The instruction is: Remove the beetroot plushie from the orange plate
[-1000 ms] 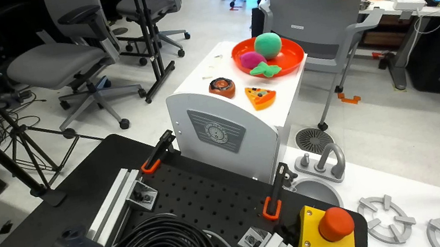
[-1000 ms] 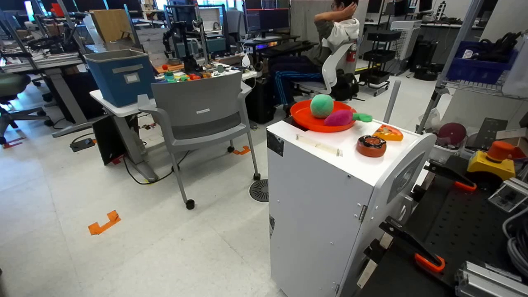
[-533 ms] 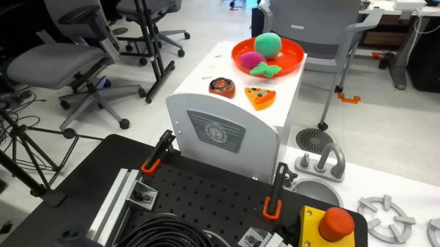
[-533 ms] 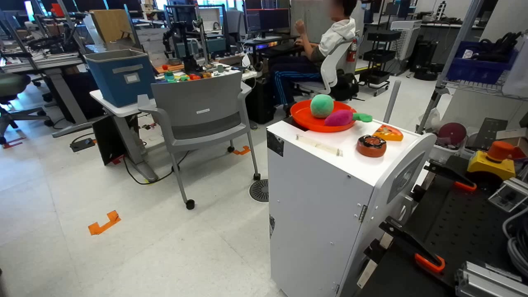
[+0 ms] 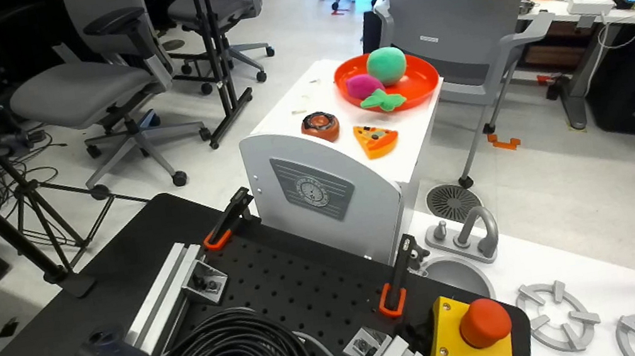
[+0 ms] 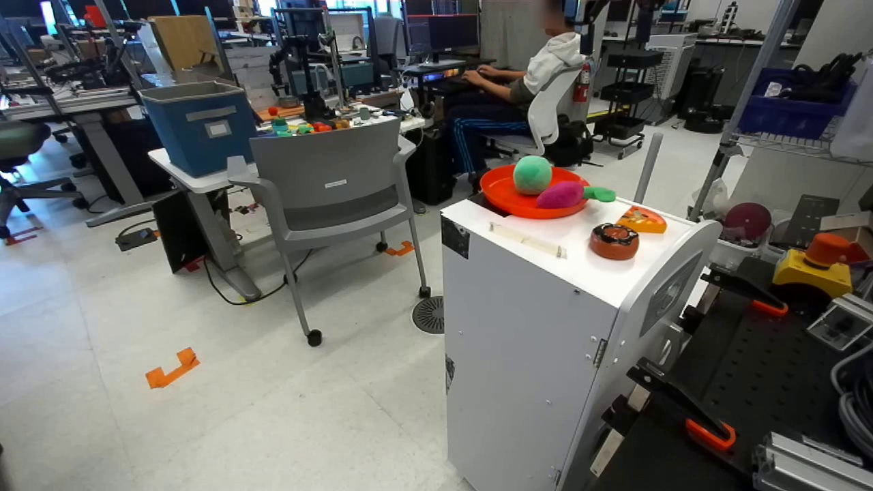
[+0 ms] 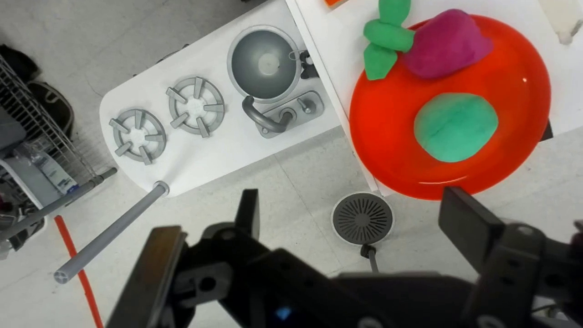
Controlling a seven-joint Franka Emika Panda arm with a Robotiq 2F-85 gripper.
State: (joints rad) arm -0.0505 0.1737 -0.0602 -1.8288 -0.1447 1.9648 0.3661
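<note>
The beetroot plushie, magenta with green leaves, lies on its side at the rim of the orange plate in both exterior views [image 5: 364, 86] [image 6: 562, 196]. Its leaves hang over the rim. The orange plate [image 5: 421, 74] stands on the white cabinet top. In the wrist view the plushie [image 7: 446, 43] is at the upper right and the plate [image 7: 391, 150] below it. My gripper [image 7: 350, 193] is open and empty, with the floor showing between its fingers. Only its dark fingertips show at the top edge of an exterior view [image 6: 615, 46], high above the plate.
A green plush ball [image 6: 533, 175] sits on the plate beside the plushie. A brown ring-shaped toy [image 6: 614, 241] and an orange pizza-slice toy [image 5: 376, 140] lie on the cabinet top [image 5: 305, 100]. A faucet [image 7: 268, 119] and an upright grey post [image 7: 114, 232] stand alongside.
The gripper's fingers have come down into view at the top edge of both exterior views. The plushie, plate and other toys have not moved. The seated person has lowered their arms.
</note>
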